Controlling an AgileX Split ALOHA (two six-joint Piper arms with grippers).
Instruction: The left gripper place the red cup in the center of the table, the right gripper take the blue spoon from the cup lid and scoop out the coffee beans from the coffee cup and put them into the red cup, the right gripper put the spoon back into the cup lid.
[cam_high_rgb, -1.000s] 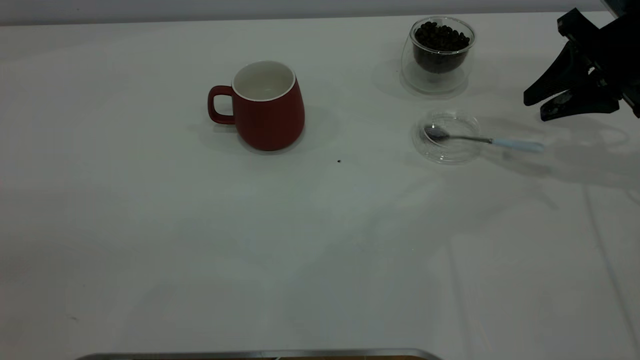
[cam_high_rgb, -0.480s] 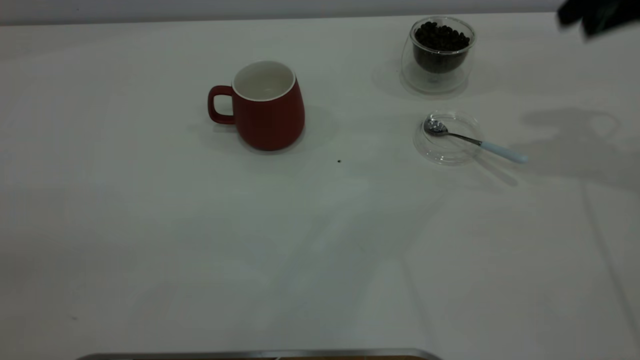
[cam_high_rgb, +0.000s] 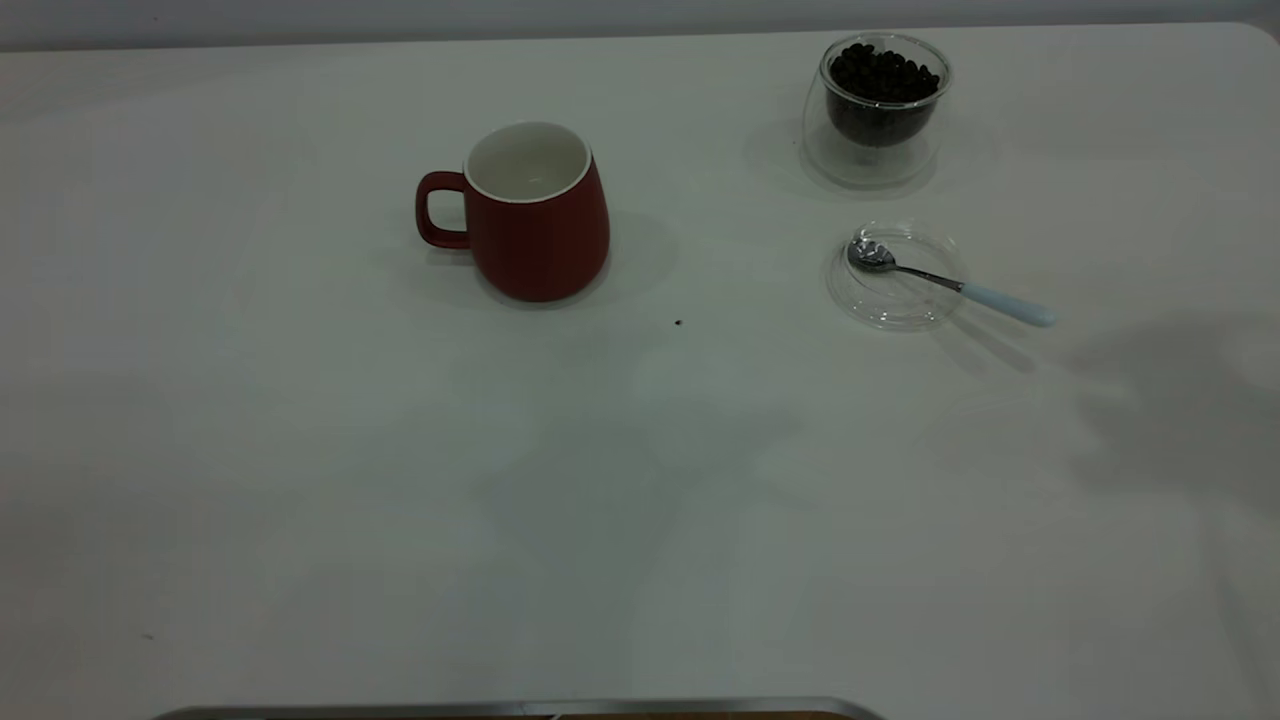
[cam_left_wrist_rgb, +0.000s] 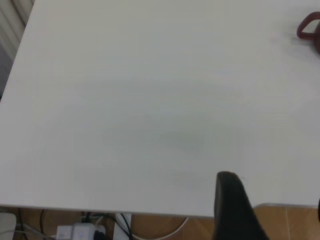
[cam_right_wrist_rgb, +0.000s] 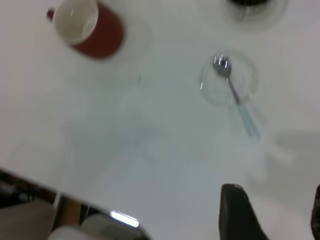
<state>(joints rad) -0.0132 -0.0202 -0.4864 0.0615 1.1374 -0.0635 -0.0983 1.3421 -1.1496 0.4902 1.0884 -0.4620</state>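
The red cup (cam_high_rgb: 530, 215) stands upright on the table (cam_high_rgb: 300, 450) left of centre, handle to the left, its inside showing white. The coffee cup (cam_high_rgb: 880, 105) with the coffee beans (cam_high_rgb: 883, 70) stands at the back right. In front of it lies the cup lid (cam_high_rgb: 893, 275) with the blue spoon (cam_high_rgb: 1005, 303), bowl in the lid and handle out to the right. Neither gripper shows in the exterior view. My right gripper (cam_right_wrist_rgb: 276, 212) is open and empty, high above the table, with the spoon (cam_right_wrist_rgb: 232, 85), lid (cam_right_wrist_rgb: 227, 80) and red cup (cam_right_wrist_rgb: 87, 27) far below it. My left gripper (cam_left_wrist_rgb: 275, 215) is open and empty over the table's edge.
A tiny dark speck (cam_high_rgb: 678, 322) lies on the table between the red cup and the lid. A metal strip (cam_high_rgb: 520, 708) runs along the front edge. Cables and a power strip (cam_left_wrist_rgb: 80, 231) sit below the table edge in the left wrist view.
The right gripper has pulled away to the upper right and left the exterior view. The spoon's handle swung a little toward the front and now lies still in the lid.
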